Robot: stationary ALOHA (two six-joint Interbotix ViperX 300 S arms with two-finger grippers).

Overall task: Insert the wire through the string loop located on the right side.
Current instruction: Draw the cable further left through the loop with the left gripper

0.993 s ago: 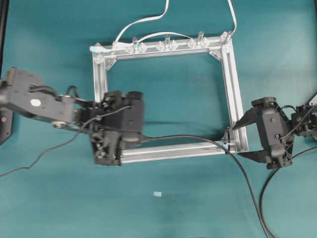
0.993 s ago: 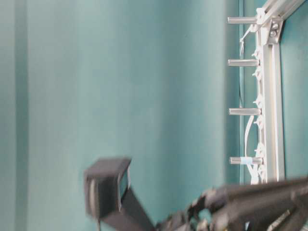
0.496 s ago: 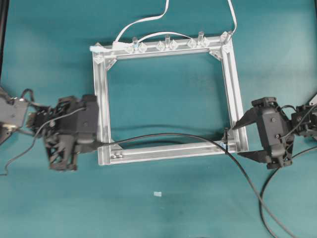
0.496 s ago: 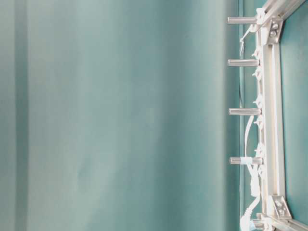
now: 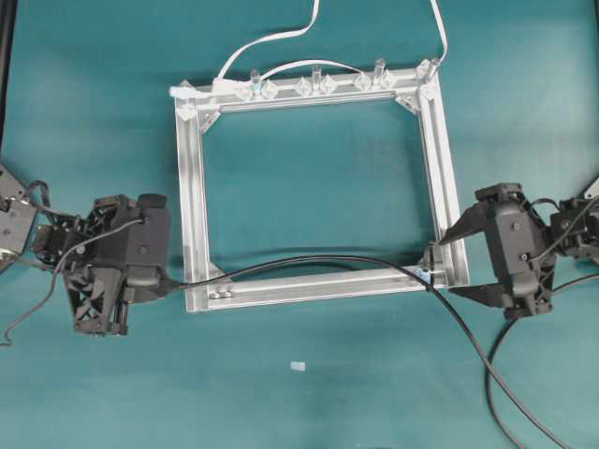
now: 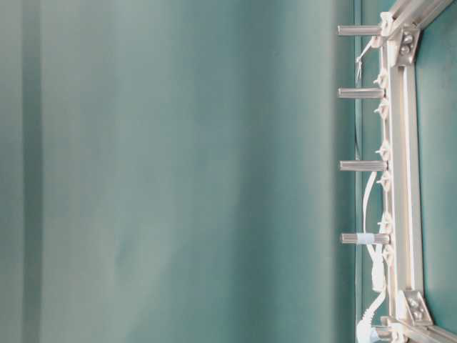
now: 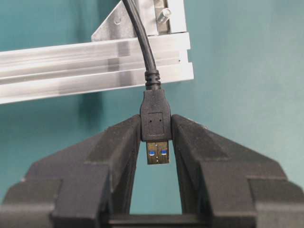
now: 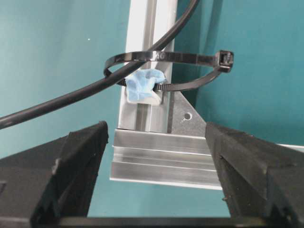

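Note:
The wire is a thin black cable ending in a dark plug with a metal tip. My left gripper is shut on that plug, left of the frame's lower left corner. From there the wire arcs right along the bottom rail and passes through the string loop, a dark band with a light-blue bit at its base. The string loop sits at the frame's lower right corner. Beyond the loop the wire trails toward the lower right. My right gripper is open, its jaws either side of that corner, holding nothing.
A square aluminium frame lies on the teal cloth. Its far rail carries clear clips and upright posts, also seen from table level. A white flat cable runs off the top edge. A small white scrap lies below the frame.
My left gripper has pulled back to the left with the plug, from over the frame's bottom left corner to outside it, drawing the wire along. The right gripper has not moved.

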